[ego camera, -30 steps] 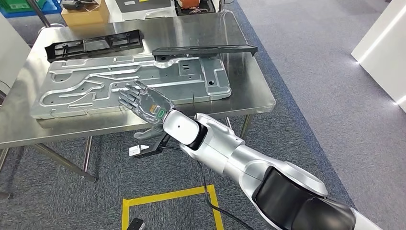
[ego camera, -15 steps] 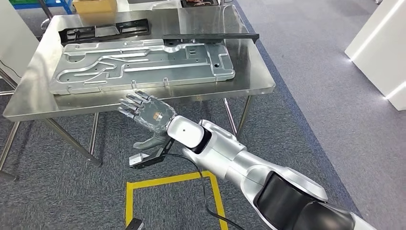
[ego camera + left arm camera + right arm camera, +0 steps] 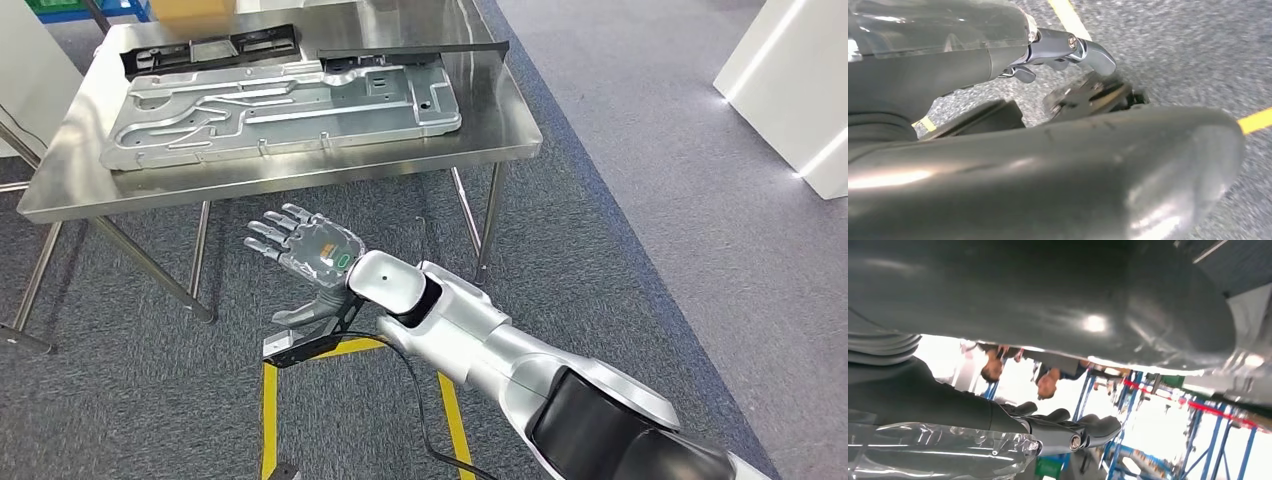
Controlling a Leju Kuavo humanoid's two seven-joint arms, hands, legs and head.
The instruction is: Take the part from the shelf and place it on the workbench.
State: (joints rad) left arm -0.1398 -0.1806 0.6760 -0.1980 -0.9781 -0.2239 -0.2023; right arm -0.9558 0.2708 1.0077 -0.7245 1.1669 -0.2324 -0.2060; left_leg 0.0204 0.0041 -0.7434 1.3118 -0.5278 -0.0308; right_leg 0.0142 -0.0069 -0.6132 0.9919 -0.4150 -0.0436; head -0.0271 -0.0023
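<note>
A long black strip part (image 3: 410, 52) lies on the steel workbench (image 3: 280, 178), along the far edge of a large grey stamped metal plate (image 3: 280, 110). A second black frame part (image 3: 210, 52) lies behind the plate at the far left. My right hand (image 3: 305, 245) hovers over the carpet in front of the bench, below its near edge, palm down, fingers spread, holding nothing. In the right wrist view its fingers (image 3: 1073, 432) stretch out empty. My left hand (image 3: 1048, 165) hangs over the floor, its fingers (image 3: 1083, 47) apart from the thumb with nothing between them.
Yellow tape (image 3: 270, 400) marks a square on the grey carpet below my right arm. The bench legs (image 3: 485, 225) stand just beyond my hand. A white cabinet (image 3: 790, 90) stands at the far right. People (image 3: 1048, 382) and blue racks (image 3: 1218, 440) appear far off in the right wrist view.
The whole view has shifted: the workbench now lies farther off. My right hand, earlier overlapping the metal plate in the view, has barely moved itself and now shows clear of the bench edge, over the floor, still empty.
</note>
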